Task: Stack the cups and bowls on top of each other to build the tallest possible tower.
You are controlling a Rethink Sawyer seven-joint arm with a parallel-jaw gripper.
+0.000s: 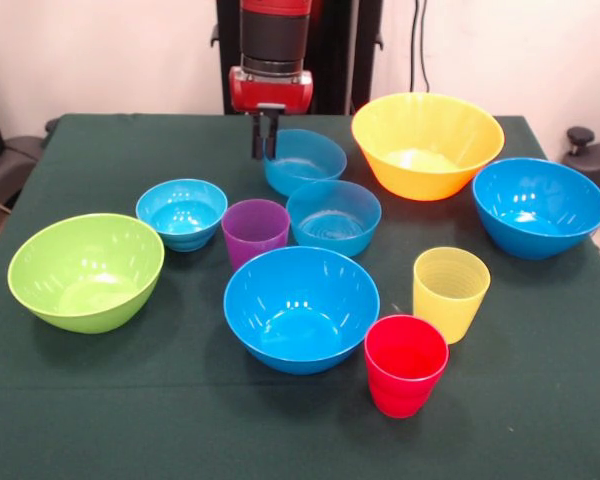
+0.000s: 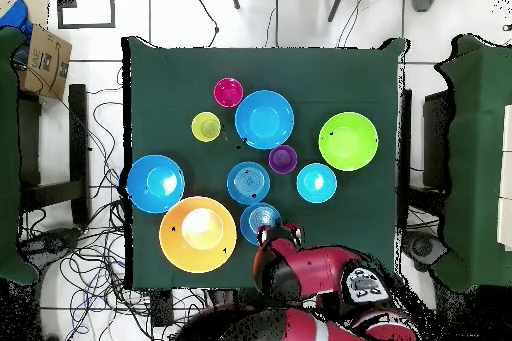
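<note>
My gripper (image 1: 265, 150) hangs at the table's far side, its fingers close together on the left rim of a tilted small blue bowl (image 1: 305, 160), which also shows in the overhead view (image 2: 260, 222). All else stands singly on the green table (image 1: 100, 420): two more small blue bowls (image 1: 182, 212) (image 1: 333, 215), a very large yellow bowl (image 1: 427, 145), two large blue bowls (image 1: 538, 205) (image 1: 300, 308), and a lime green bowl (image 1: 85, 270). There are a purple cup (image 1: 255, 230), a yellow cup (image 1: 450, 292) and a red cup (image 1: 405, 363). No lime green cup shows and nothing is stacked.
The arm's red and black body (image 2: 310, 277) reaches over the table's edge on the robot's side. A cardboard box (image 2: 45, 57) and loose cables (image 2: 90, 247) lie on the floor beside the table. Other green-covered tables (image 2: 480, 157) stand at the sides.
</note>
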